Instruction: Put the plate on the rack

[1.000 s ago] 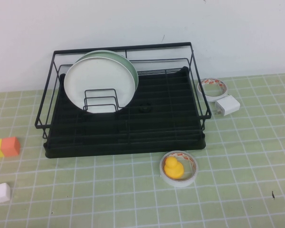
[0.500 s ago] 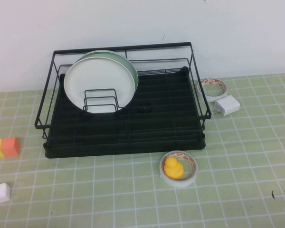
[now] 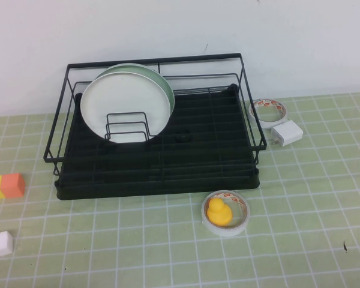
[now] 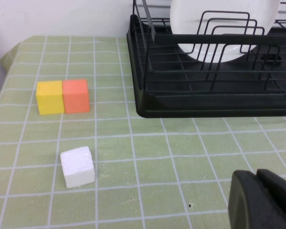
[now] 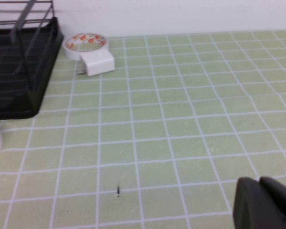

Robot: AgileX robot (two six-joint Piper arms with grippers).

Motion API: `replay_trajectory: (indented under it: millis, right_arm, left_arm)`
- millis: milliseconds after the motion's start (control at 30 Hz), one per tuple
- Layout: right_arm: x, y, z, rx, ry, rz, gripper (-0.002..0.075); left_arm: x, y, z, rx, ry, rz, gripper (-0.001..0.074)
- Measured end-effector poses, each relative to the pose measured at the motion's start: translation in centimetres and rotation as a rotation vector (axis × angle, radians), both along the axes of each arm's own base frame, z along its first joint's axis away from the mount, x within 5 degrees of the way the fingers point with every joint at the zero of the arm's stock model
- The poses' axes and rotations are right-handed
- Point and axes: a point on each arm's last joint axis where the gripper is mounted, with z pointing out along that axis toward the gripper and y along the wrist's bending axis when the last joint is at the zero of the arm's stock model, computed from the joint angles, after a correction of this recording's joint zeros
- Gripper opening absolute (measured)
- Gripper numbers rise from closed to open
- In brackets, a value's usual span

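Note:
The white plate [image 3: 125, 105] stands upright in the wire dividers at the back left of the black rack [image 3: 156, 180], with a pale mint-green plate [image 3: 159, 78] standing right behind it. The white plate [image 4: 224, 24] and the rack [image 4: 190, 102] also show in the left wrist view. A corner of the rack [image 5: 19, 81] shows in the right wrist view. My left gripper [image 4: 257, 179] is shut and empty, over the mat in front of the rack's left side. My right gripper [image 5: 260, 183] is shut and empty, over the mat to the right of the rack. Neither arm shows in the high view.
A yellow-and-orange block [image 3: 6, 186] and a white cube [image 3: 0, 243] lie left of the rack. A tape roll holding a yellow duck [image 3: 225, 212] sits in front of it. Another tape roll [image 3: 269, 111] and a white charger [image 3: 287, 132] lie to its right.

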Motion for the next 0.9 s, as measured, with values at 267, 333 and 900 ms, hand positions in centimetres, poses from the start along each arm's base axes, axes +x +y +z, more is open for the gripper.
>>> replay_trajectory:
  millis: [267, 333, 900]
  right_arm:
    - [-0.01, -0.1, 0.0, 0.0, 0.0, -0.02, 0.0]
    - [-0.01, -0.1, 0.0, 0.0, 0.0, -0.02, 0.0]
    - [-0.01, -0.1, 0.0, 0.0, 0.0, -0.02, 0.0]
  left_arm:
    - [0.0, 0.0, 0.0, -0.002, 0.0, 0.001, -0.0002]
    - [0.0, 0.0, 0.0, -0.004, 0.001, 0.001, -0.0002]
    - [0.0, 0.0, 0.0, -0.004, 0.001, 0.001, -0.0003]
